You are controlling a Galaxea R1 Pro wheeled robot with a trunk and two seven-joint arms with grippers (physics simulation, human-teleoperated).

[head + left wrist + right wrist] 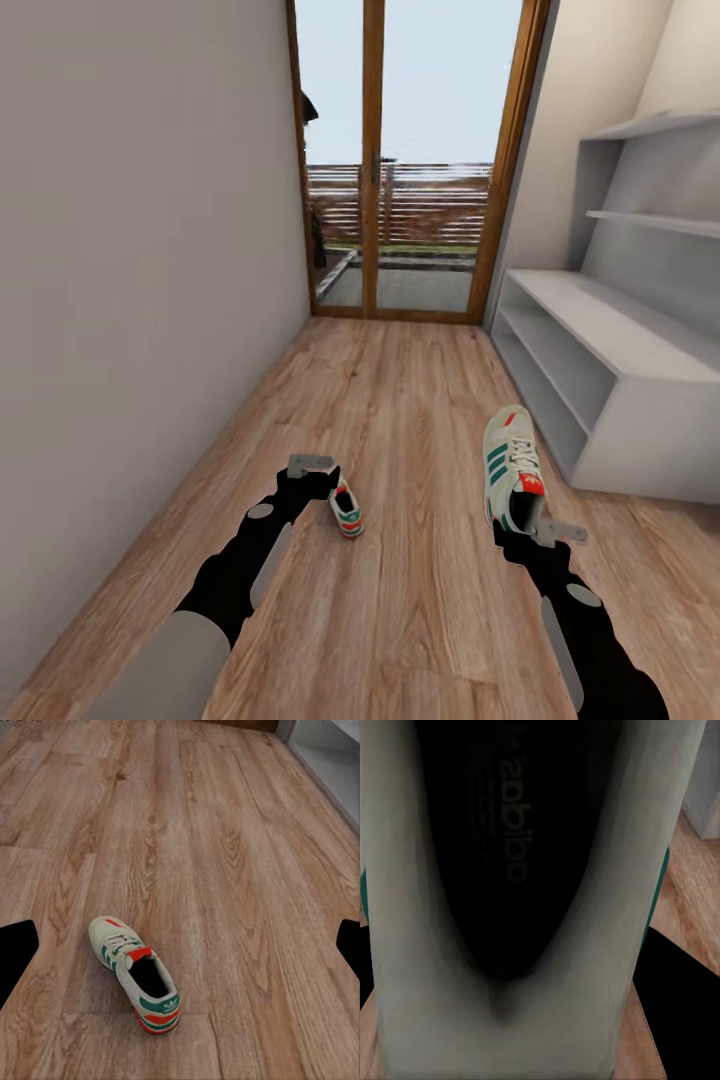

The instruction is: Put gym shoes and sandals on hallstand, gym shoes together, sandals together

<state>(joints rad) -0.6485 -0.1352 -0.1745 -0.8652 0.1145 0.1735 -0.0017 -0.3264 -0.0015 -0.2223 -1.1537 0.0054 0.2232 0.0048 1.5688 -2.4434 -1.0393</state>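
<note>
While the corridor floor [400, 400] runs open toward the glass door [420, 160] at twelve o'clock, the plain wall [140, 250] hems it in from nine and the hallstand [620, 380] juts out from two to three, both shelf rows bare; the right gripper [527, 528] sits clamped on the heel of one gym shoe [512, 465], toe pointing to twelve, and its wrist camera is so close that the dark insole [510, 855] and pale collar blot out nearly everything; the second gym shoe [135, 975] lies on the planks at centre, half hidden behind the left gripper [325, 478]; its fingers [15, 952] stand wide apart, holding nothing, tips cut off by the frame.
</note>
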